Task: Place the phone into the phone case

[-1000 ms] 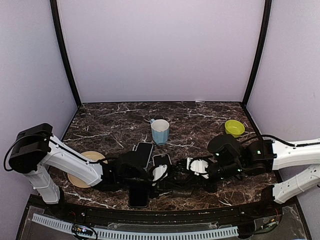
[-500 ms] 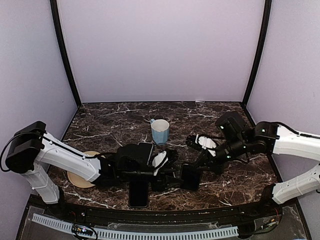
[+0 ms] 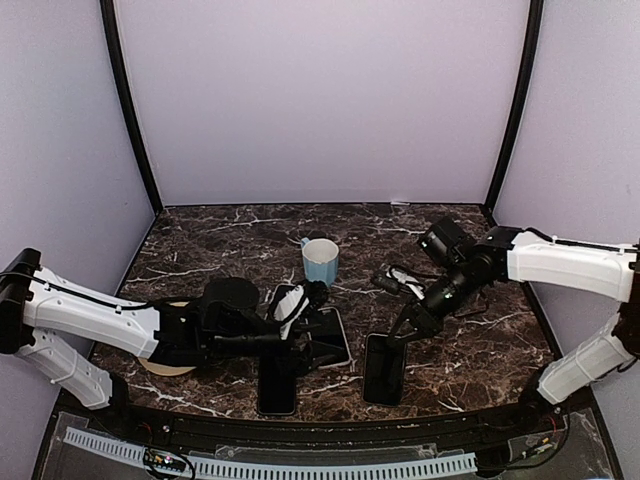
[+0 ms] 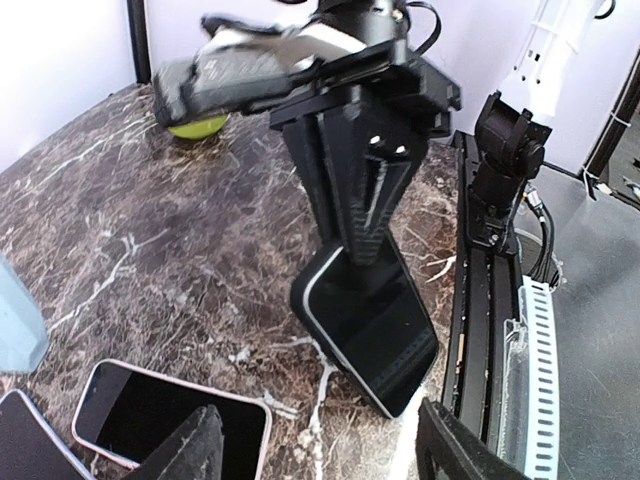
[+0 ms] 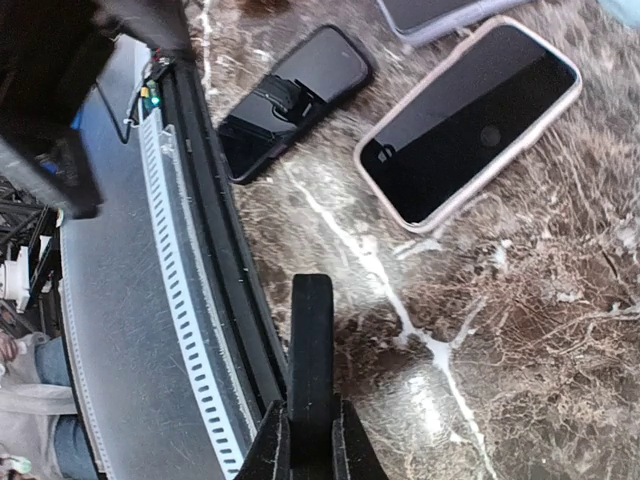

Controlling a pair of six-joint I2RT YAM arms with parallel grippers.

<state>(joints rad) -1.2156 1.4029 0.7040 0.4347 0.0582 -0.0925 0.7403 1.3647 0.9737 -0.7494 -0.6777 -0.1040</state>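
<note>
My right gripper [image 3: 405, 331] is shut on the top end of a black phone [image 3: 384, 370]. The phone tilts steeply, with its lower end at the table near the front edge. In the left wrist view the phone [image 4: 375, 325] shows a silver line inside a black rim, which looks like a black case round it. The right wrist view shows it edge-on [image 5: 311, 330] between the shut fingers of the right gripper [image 5: 311, 418]. My left gripper [image 3: 308, 312] stands open and empty to the left, apart from the phone. In its own view the left gripper [image 4: 318, 422] has its fingers spread wide.
A phone in a pale case [image 3: 335, 336] lies flat under the left gripper. A black phone [image 3: 277, 386] lies by the front edge and a grey one [image 3: 285, 298] behind. A blue cup [image 3: 320, 262] stands mid-table. A green bowl [image 4: 195, 127] and a tan disc [image 3: 158, 362] sit to the sides.
My left gripper has opened, let go and drawn back left. The right gripper has carried the black phone to the right and now holds it tilted, lower end down by the front edge.
</note>
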